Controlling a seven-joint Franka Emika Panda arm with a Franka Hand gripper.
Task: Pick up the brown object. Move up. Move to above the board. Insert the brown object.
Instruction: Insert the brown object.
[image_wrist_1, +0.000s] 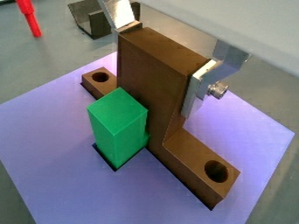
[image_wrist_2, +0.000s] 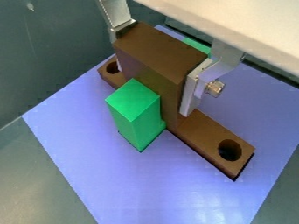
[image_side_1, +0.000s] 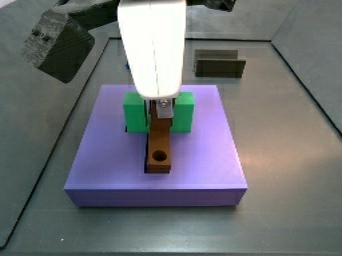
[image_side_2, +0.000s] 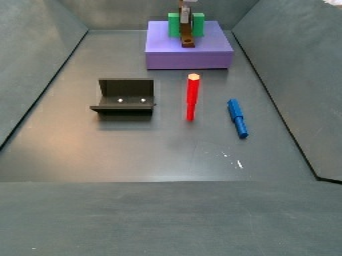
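Note:
The brown object (image_wrist_1: 152, 83) stands with its tall part upright and its long foot lying in the lengthwise groove of the purple-blue board (image_wrist_1: 59, 149). In both wrist views a round hole shows at each end of the foot. My gripper (image_wrist_1: 163, 52) is shut on the upright part, one silver finger (image_wrist_2: 197, 83) flat against each side. The green block (image_wrist_2: 136, 109) stands right beside the brown object (image_wrist_2: 158, 70). In a side view the gripper (image_side_1: 160, 104) hangs between the green block's (image_side_1: 134, 112) two arms, over the board (image_side_1: 114, 170), with the brown foot (image_side_1: 159, 152) running toward the front.
The fixture (image_side_2: 124, 97) stands on the grey floor to the left of a red peg (image_side_2: 191, 97) and a blue peg (image_side_2: 238, 117), all well in front of the board (image_side_2: 160, 55). Sloping grey walls enclose the floor.

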